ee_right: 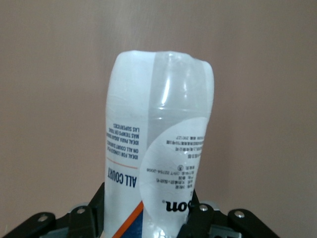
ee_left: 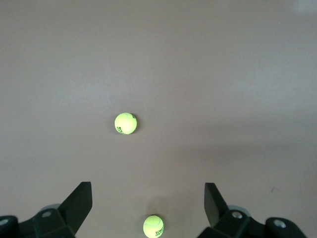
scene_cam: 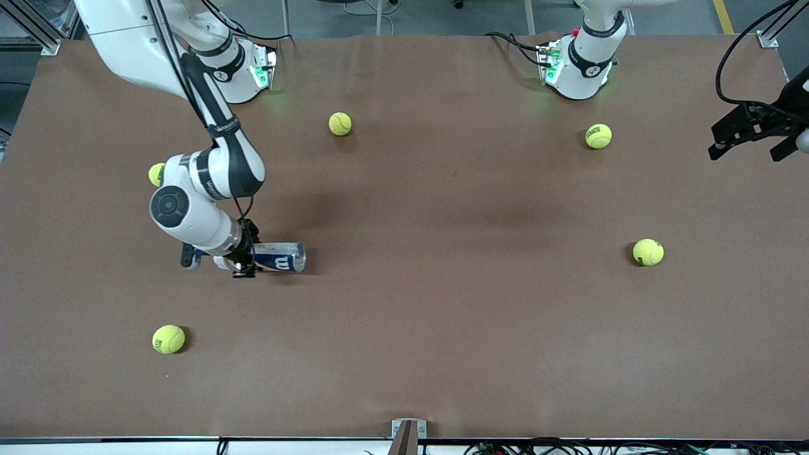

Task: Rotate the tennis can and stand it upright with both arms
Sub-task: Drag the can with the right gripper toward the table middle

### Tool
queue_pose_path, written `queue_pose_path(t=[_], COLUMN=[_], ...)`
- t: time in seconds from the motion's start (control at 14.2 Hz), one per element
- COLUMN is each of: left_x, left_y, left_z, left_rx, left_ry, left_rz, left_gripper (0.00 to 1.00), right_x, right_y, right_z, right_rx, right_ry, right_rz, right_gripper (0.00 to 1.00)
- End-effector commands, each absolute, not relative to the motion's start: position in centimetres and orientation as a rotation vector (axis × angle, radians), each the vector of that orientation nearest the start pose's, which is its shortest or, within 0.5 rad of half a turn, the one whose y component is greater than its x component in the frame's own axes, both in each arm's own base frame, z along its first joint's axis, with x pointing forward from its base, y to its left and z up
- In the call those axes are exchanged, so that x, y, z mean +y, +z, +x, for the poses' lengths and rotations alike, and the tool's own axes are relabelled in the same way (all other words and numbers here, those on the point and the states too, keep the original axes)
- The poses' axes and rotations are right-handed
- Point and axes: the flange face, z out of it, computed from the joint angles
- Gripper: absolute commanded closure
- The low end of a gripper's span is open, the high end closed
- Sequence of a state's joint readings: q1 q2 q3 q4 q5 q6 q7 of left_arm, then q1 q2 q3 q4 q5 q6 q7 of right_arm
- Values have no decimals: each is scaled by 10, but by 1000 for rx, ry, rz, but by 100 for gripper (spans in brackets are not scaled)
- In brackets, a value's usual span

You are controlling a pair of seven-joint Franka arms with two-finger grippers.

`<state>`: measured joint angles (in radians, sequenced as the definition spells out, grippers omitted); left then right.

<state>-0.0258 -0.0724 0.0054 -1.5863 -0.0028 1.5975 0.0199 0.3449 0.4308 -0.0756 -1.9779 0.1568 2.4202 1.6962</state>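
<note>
Already the right end effector [scene_cam: 243, 258] clamps the can [scene_cam: 281, 257], held level a little above the counter [scene_cam: 442, 303], long axis along the counter; the left end effector [ee_left: 148, 206] waits wide open, well apart.

light: even, overhead | shadows: soft | focus: sharp | glare: mild

5 tennis balls [scene_cam: 340, 124] are lying scattered on 1 brown table [scene_cam: 442, 316]. 1 tennis can [scene_cam: 281, 257] is held above the table. 2 robot arms are showing, each carrying 1 gripper.
</note>
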Motion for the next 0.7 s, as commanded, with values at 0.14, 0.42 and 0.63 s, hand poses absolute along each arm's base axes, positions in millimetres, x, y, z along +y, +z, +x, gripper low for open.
queue_pose_path(t=[0.14, 0.42, 0.63], left_x=[-9, -9, -8], left_y=[662, 662, 662], left_z=[532, 532, 532], left_rx=[95, 95, 93], left_ry=[-141, -141, -139], left_rz=[-3121, -3121, -3121], left_gripper=[0, 0, 0], right_x=[248, 322, 378], right_y=[275, 281, 276], right_z=[590, 594, 597], right_rx=[2100, 2114, 2145], right_ry=[78, 68, 87], right_rz=[-2197, -2140, -2158], right_gripper=[38, 37, 37])
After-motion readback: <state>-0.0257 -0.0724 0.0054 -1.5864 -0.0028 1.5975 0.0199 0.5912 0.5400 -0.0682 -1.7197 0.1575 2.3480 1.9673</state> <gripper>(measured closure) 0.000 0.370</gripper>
